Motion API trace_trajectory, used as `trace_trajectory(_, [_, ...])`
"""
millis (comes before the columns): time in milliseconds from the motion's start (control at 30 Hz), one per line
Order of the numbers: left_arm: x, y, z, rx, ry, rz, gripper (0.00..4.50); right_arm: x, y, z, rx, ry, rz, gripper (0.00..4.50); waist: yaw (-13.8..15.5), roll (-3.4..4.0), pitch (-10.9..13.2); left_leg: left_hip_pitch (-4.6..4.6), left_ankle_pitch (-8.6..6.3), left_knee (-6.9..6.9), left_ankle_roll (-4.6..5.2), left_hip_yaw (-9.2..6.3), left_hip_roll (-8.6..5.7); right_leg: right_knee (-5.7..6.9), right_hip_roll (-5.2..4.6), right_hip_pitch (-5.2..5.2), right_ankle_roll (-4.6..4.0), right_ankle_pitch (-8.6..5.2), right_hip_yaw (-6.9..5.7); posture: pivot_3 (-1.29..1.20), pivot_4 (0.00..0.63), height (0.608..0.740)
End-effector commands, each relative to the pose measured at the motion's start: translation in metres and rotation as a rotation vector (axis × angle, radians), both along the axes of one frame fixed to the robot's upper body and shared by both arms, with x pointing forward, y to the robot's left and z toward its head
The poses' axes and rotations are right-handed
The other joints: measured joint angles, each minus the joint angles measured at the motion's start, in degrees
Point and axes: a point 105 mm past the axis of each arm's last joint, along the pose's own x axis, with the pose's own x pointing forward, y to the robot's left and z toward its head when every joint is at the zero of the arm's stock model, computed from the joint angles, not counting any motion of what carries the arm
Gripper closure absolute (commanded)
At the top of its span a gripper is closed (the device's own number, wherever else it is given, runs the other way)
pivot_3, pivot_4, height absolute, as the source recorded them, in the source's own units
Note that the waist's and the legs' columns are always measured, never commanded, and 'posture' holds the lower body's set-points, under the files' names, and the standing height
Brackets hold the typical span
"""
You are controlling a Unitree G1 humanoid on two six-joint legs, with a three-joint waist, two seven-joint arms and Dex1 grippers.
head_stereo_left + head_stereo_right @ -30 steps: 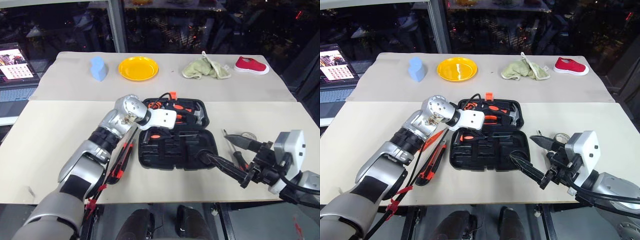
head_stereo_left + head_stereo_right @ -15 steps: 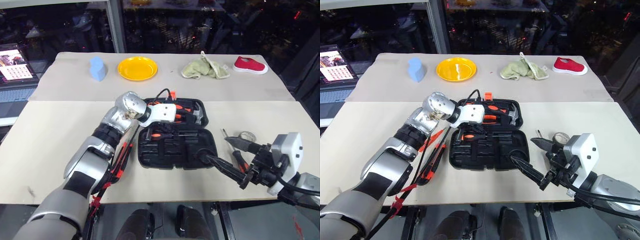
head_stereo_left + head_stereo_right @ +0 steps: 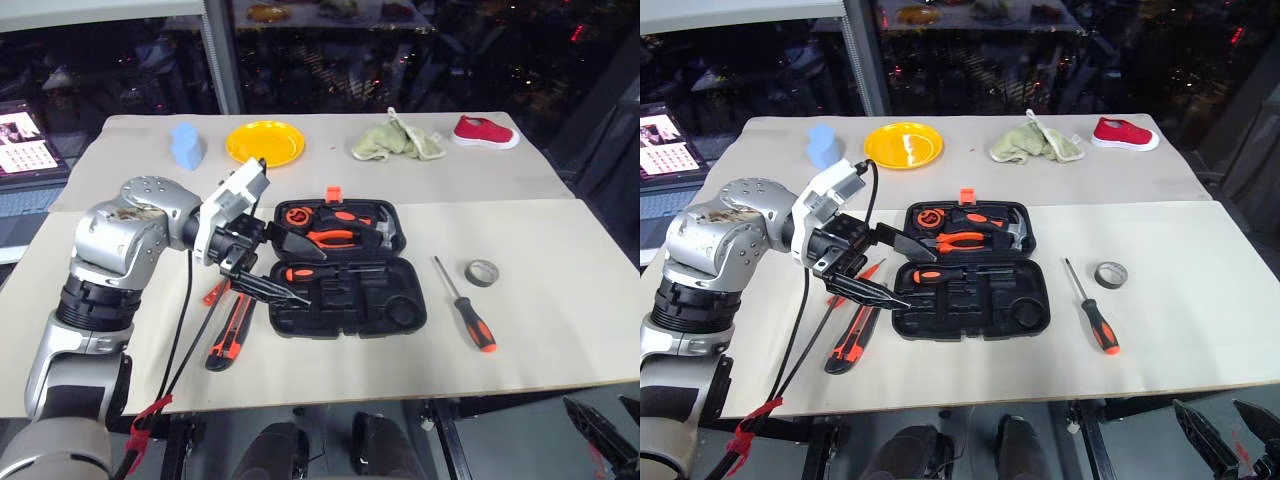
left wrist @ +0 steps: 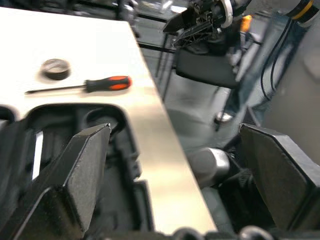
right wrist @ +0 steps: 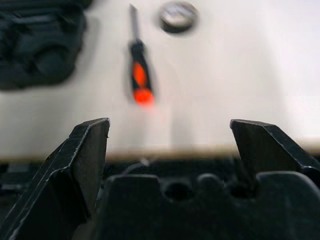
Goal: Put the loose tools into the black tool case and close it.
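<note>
Left eye view: black tool case lies open flat, near the middle of the tabletop toward the front edge. Moulded black plastic clamshell, two halves with shaped recesses, small orange latch on its far rim. Far half holds orange-handled pliers, a steel-headed hammer and one round orange-and-black item too small to name. Near half holds one black-and-orange screwdriver lying across it; the round recess at its right end is bare.

Loose outside: one long screwdriver, thin metal shaft, black-and-orange handle, on the tabletop right of the case, apart from it. One small grey tape roll, ring-shaped, just beside that screwdriver toward the right edge. One orange-and-black utility knife left of the case near the front edge. One slim orange tester screwdriver beside the knife, partly behind the arm.

Left gripper hangs over the case's left end, black wedge fingers spread wide, nothing between them. Right gripper, in the right wrist view, jaws wide apart and empty, off the front edge.

Far side of the tabletop: one blue block-shaped object, one yellow round plate, one crumpled green cloth, one red shoe. Only this far strip is covered in plain beige sheet.
</note>
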Motion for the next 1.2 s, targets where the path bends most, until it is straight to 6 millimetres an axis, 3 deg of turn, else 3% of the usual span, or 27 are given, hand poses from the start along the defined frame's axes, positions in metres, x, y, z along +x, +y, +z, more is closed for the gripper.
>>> trace_trajectory(33, [0.0,0.001,0.004,0.01,-0.088,0.012,0.04,0.013,0.005,-0.013,-0.024,0.033,0.011,0.0,0.39,0.0,-0.02,-0.17,0.03,0.0,0.01,-0.07,-0.01,0.02,0.05,-0.15,-0.05,-0.02,-0.02,0.0,0.15,0.74])
trace_trajectory(267, [0.006,-0.001,0.007,0.01,-0.129,0.051,0.04,0.021,0.01,-0.04,-0.013,0.11,0.013,0.0,0.51,0.0,-0.01,-0.49,0.01,0.0,0.08,-0.06,-0.19,0.01,0.14,-0.55,-0.05,0.02,-0.21,0.0,0.15,0.74])
trace_trajectory(367, [0.008,-0.002,0.006,0.015,-0.142,0.059,0.0,0.024,0.009,-0.049,-0.016,0.123,-0.002,0.68,0.35,0.0,-0.01,-0.49,0.0,0.0,0.09,-0.05,-0.19,0.01,0.16,-0.55,-0.04,0.01,-0.21,0.0,0.15,0.74])
trace_trajectory(633, [0.015,-0.004,0.008,0.01,-0.163,0.065,0.0,0.025,0.008,-0.045,-0.028,0.072,-0.032,3.46,-0.06,-0.01,-0.01,-0.45,0.11,0.02,-0.06,-0.05,-0.18,0.08,0.18,-0.51,-0.04,0.02,-0.18,0.0,0.15,0.74])
trace_trajectory(767, [0.019,-0.004,0.007,-0.004,-0.164,0.097,0.0,0.028,0.005,-0.011,0.12,-0.056,-0.029,3.49,-0.07,0.0,-0.01,-0.43,0.15,0.04,-0.1,-0.06,-0.17,0.12,0.19,-0.5,-0.05,0.04,-0.17,0.0,0.15,0.74])
trace_trajectory(900, [0.022,-0.001,0.003,0.002,-0.165,0.13,0.0,0.035,0.016,0.04,0.123,-0.151,0.207,3.49,-0.53,0.0,0.0,-0.4,0.17,0.07,-0.03,0.07,-0.17,0.08,0.19,-0.49,-0.03,0.17,-0.09,0.0,0.15,0.74])
trace_trajectory(1100, [0.017,0.011,0.002,0.058,-0.152,0.111,0.0,0.055,0.043,0.061,-0.173,-0.103,0.648,3.49,-0.99,-0.04,0.04,-0.32,0.01,0.1,0.29,0.14,-0.03,0.1,0.33,-0.46,-0.09,0.2,-0.13,0.0,0.15,0.74])
trace_trajectory(1200, [0.013,0.031,-0.008,0.145,-0.146,0.119,0.0,0.083,0.064,0.053,-0.388,-0.1,0.86,3.49,-1.44,-0.14,0.09,-0.34,0.03,0.11,0.29,0.16,-0.02,0.04,0.3,-0.43,-0.12,0.22,-0.18,0.0,0.15,0.74])
